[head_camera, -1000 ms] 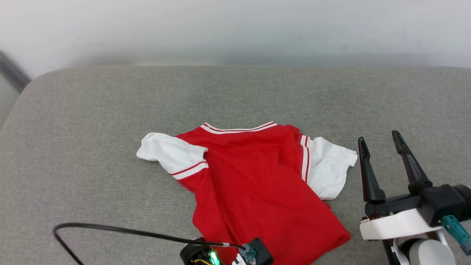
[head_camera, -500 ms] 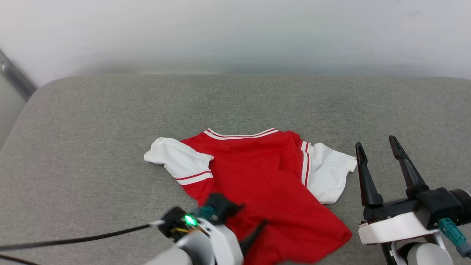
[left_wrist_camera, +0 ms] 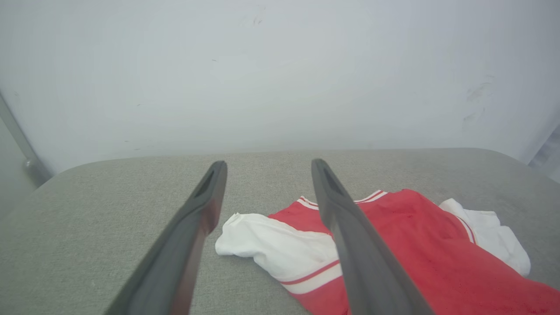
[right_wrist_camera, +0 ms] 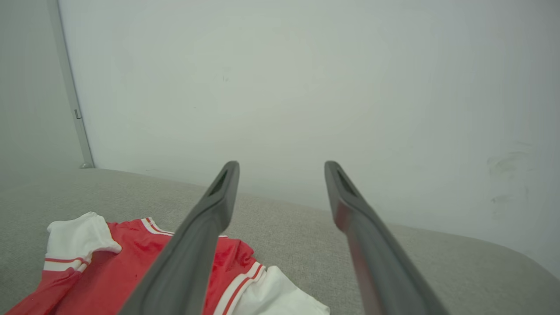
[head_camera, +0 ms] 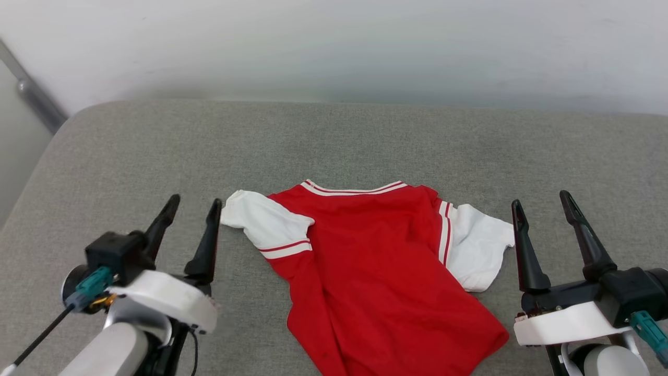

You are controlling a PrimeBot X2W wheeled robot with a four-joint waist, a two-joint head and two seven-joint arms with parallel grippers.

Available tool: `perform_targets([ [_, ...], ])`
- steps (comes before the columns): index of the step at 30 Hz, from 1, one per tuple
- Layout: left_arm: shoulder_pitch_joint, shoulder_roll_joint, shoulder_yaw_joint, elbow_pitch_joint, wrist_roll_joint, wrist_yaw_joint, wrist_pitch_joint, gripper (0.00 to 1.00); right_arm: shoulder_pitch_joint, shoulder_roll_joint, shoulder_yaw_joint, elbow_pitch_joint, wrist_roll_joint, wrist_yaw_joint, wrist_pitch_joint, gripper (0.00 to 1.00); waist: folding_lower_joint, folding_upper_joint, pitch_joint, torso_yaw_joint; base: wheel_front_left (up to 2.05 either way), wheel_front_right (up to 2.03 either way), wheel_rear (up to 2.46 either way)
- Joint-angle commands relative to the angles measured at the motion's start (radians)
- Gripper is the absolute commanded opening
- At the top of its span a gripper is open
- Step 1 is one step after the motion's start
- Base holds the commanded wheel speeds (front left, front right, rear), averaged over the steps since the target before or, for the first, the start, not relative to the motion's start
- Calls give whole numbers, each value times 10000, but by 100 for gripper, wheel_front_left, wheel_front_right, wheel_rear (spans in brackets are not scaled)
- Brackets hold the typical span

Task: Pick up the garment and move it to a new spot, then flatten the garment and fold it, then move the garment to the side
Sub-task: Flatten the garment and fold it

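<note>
Wide grey cushion lies free behind the garment and on both its sides; there I can pass. The wall blocks the far edge. My left end effector stands just beside a white sleeve.

Garment atop cushion, roughly central

I saw the soft red jersey shirt plain red on the side facing up. Its short sleeves were white, with thin red stripes near the red body, and the neckline carried red-and-white stripes. Under the shirt lay a flat grey woven fabric cushion, finely speckled. Behind the shirt stood a plain off-white wall. Left of the shirt, my left gripper had black fingers, a white wrist shell and a teal plug. Right of the shirt, the right gripper wore the same colours.
</note>
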Motion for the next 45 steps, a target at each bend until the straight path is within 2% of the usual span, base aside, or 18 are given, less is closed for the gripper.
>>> perform_targets([
  [1, 232, -8, 107, -89, 38, 44, -77, 100, 91, 23, 4, -43, 9, -7, -19, 100, 0, 0, 25, 11, 0, 0, 0],
  [4, 933, 44, 600, -178, 67, 94, -177, 100, 41, 23, -32, -105, 15, -7, -19, 100, 0, 0, 95, 22, 0, 0, 0],
  [7, 1444, -212, 1126, -315, 24, 5, -209, 100, -17, 21, -116, -191, -8, -7, -19, 100, 0, 0, 193, 32, 0, 0, 0],
  [12, 1942, -536, 1785, -349, 245, -505, -206, 100, -150, 21, -160, -313, -102, -7, -19, 100, 0, 0, 533, -42, 0, 0, 0],
  [16, 1436, -181, 1855, -118, 309, -895, 35, 100, -297, 23, -138, -463, -170, -7, -19, 100, 0, 0, 1066, -160, 0, 0, 0],
  [23, -697, 826, 1576, 391, -196, -1919, 2645, 100, -680, 22, -264, -645, -331, -7, -19, 100, 0, 0, 2204, -317, 0, 0, 0],
  [28, -2272, 1369, 1244, 1055, -955, -2845, 4879, 100, -957, 23, -258, -771, -372, -7, -19, 100, 0, 0, 2926, -488, 0, 0, 0],
  [31, -3073, 1581, 894, 1391, -1322, -3164, 6114, 100, -1139, 22, -248, -832, -362, -7, -19, 100, 0, 0, 3285, -588, 0, 0, 0],
  [34, -3786, 1730, 644, 1758, -1642, -3310, 7027, 100, -1258, 23, -230, -855, -298, -7, -19, 100, 0, 0, 3595, -698, 0, 0, 0],
  [38, -4482, 1751, 319, 2356, -1782, -3391, 7685, 100, -1345, 23, -239, -874, -234, -7, -19, 100, 0, 0, 3869, -826, 0, 0, 0],
  [45, -5193, 1817, -223, 3355, -1763, -3421, 7926, 100, -1479, 23, -314, -957, -235, -7, -19, 100, 0, 0, 4219, -939, 0, 0, 0],
])
